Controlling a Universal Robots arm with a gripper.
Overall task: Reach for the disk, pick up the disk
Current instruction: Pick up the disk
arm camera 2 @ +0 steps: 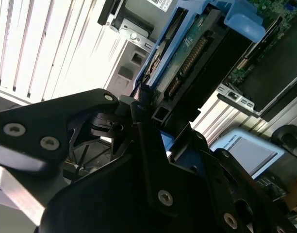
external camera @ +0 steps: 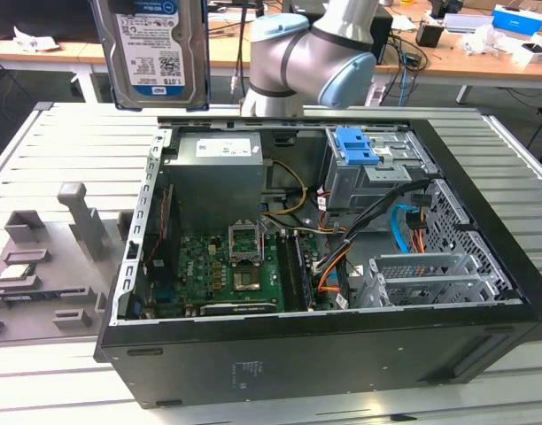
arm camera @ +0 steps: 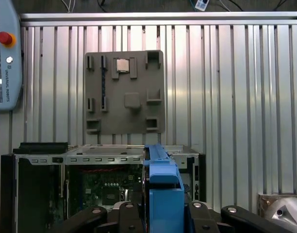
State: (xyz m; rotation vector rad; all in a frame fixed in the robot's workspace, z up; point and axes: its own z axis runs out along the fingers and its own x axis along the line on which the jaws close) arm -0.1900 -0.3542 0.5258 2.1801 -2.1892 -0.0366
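Note:
The disk (external camera: 151, 49), a silver drive with a white-and-blue label and a blue frame, hangs upright in the air above the far left corner of the open computer case (external camera: 324, 354) in the exterior view. In the first wrist view its blue frame edge (arm camera: 163, 191) stands between the black fingers of my gripper (arm camera: 163, 216). In the second wrist view the disk's green circuit side and connector (arm camera 2: 187, 63) run out from my gripper (arm camera 2: 153, 116), which is shut on the disk. The arm's elbow (external camera: 315, 62) is behind the case.
The case lies open on the slatted metal table (external camera: 67, 150), showing a motherboard (external camera: 227, 266), cables and a drive cage with a bare blue bracket (external camera: 355, 146). A grey fixture plate (external camera: 41, 266) with a small silver chip (external camera: 14, 273) lies at the exterior view's left. Cluttered desks stand behind.

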